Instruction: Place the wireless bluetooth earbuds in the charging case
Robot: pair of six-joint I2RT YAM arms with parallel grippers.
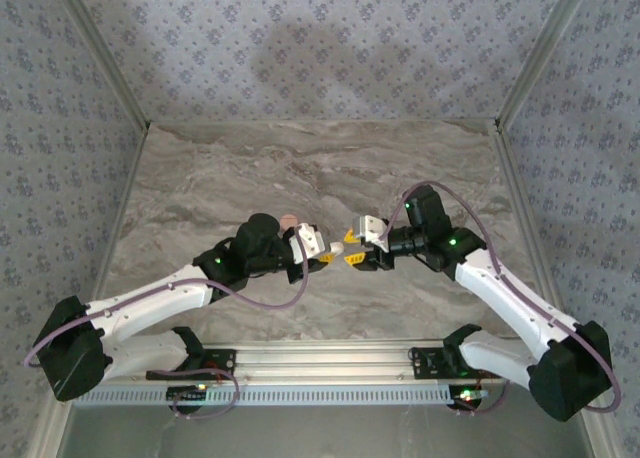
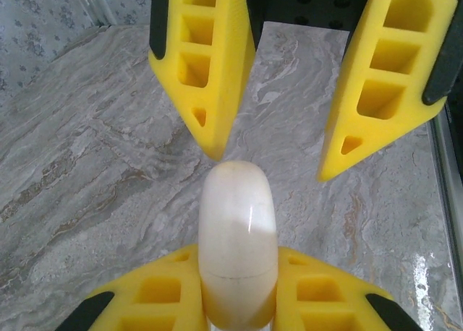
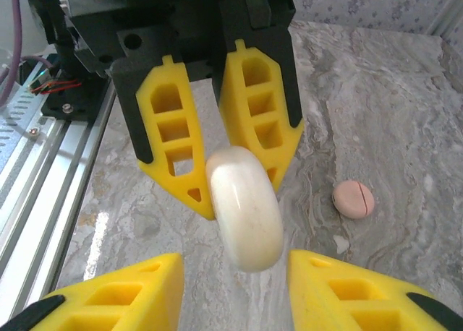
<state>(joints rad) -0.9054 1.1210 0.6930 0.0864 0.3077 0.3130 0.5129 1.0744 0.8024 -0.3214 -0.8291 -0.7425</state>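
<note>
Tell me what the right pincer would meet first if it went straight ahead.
Most likely the white case held in the left pincer, directly ahead of the right pincer's gap; depth unclear.

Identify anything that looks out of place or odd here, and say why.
A pink disc and a tiny white piece lie loose on the table, apart from the whitish case, which the left fingers hold edge-on, apparently closed.
</note>
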